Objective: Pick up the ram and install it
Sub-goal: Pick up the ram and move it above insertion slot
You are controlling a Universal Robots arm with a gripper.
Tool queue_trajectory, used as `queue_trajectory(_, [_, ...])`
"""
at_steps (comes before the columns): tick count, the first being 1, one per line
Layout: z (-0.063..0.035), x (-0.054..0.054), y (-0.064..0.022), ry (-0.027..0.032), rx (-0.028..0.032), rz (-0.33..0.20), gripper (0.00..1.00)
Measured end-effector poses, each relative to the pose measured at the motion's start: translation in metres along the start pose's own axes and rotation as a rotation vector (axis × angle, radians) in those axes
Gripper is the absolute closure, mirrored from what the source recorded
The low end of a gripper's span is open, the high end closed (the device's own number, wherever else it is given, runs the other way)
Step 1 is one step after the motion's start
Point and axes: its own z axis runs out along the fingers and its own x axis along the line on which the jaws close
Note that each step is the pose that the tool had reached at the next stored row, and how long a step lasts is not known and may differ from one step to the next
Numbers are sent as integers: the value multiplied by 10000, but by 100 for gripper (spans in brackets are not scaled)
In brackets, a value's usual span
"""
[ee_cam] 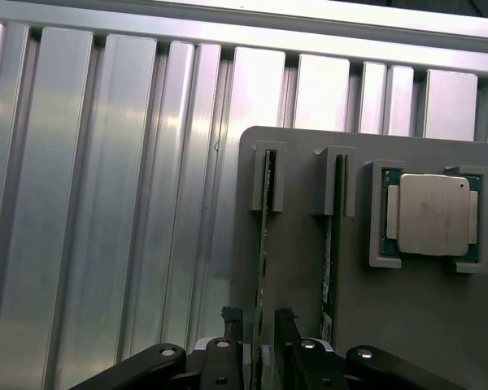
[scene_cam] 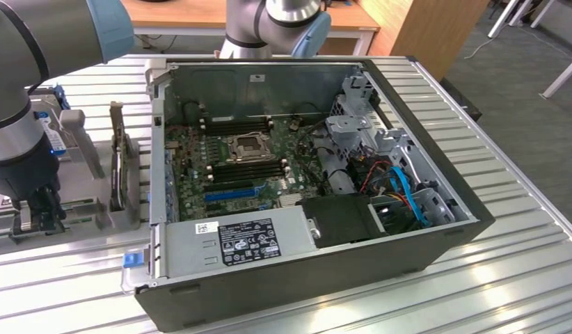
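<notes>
Lying open on the ribbed worktop (scene_cam: 509, 278), the case (scene_cam: 267, 292) holds its motherboard (scene_cam: 239, 167). At the exterior view's left, a grey holder (ee_cam: 297, 268) carries two sticks on edge in slots and a processor (ee_cam: 433, 215) in a pocket. The tool (ee_cam: 259, 321), jaws wide, straddles the ram (ee_cam: 261, 236), the stick farther from the processor.

You get bright, even light; glare streaks on ribbed metal table (ee_cam: 89, 203); computer case (scene_cam: 314, 278) interior partly shadowed.
</notes>
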Motion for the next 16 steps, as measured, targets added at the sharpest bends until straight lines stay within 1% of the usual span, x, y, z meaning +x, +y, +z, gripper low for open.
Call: queue_trajectory(16, [-29,0,2,-1,1,0,70])
